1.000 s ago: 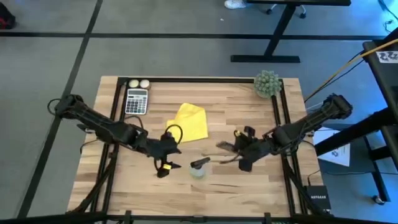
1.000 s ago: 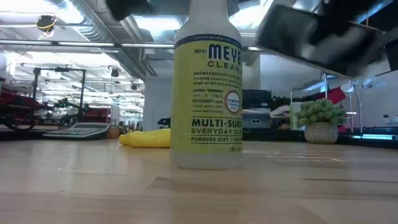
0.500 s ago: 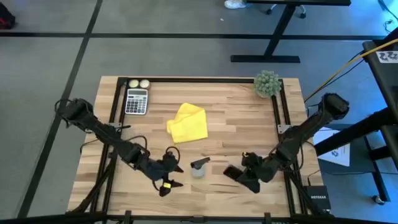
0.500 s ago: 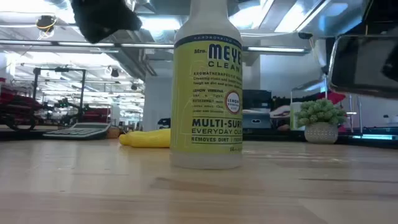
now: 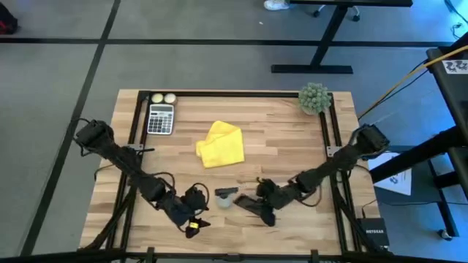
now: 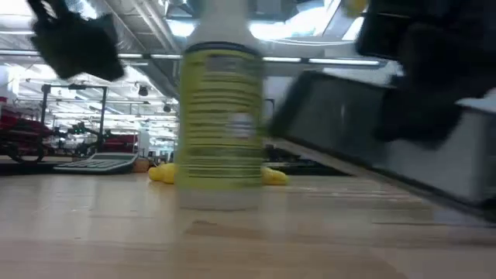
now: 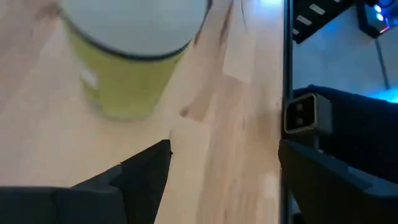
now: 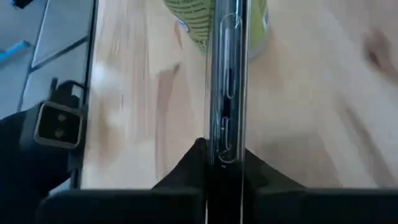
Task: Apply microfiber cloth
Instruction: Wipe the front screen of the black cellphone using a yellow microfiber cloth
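The microfiber cloth [image 5: 221, 144] lies crumpled at the centre of the counter [image 5: 285, 131] in the high view, untouched; lower down, the right gripper [image 5: 257, 205] clamps a black phone [image 8: 224, 81] edge-on just right of the spray bottle [image 5: 227, 198]; the left gripper [image 5: 191, 219], fingers spread and empty, sits lower left of that bottle, near the counter's bottom edge.
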### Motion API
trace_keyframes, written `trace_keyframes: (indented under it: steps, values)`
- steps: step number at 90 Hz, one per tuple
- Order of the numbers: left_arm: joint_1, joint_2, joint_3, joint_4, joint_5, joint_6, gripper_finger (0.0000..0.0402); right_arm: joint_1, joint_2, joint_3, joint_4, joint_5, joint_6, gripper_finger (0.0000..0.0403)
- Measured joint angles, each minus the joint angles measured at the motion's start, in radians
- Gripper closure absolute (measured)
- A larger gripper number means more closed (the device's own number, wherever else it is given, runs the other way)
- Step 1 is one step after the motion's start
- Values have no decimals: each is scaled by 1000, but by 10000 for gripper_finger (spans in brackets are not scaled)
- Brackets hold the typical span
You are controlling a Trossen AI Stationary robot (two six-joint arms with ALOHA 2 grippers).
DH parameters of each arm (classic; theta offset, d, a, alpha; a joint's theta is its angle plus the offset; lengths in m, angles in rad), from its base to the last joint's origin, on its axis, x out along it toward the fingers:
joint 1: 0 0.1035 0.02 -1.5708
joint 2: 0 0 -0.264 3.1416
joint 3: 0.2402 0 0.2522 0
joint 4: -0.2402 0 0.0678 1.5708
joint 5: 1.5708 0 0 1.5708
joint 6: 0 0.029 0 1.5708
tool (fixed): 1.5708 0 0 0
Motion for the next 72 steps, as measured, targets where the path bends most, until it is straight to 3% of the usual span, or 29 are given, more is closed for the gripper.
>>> trace_keyframes:
  steps: [16,32,47,61,72]
  values:
    - [-55,-5,0,-43,-78,-71,121,-75,77,116,-20,4,-127,392]
    - [-99,-6,0,-48,-83,-158,121,-79,30,146,-227,-79,-119,392]
    - [-141,-6,1,-51,-145,-217,121,32,-45,121,-392,-154,49,392]
    - [-151,-6,1,-55,-247,-217,121,144,-40,30,-322,-143,302,392]
    - [-144,-4,1,-55,-270,-212,121,178,-38,-12,-232,-80,425,386]
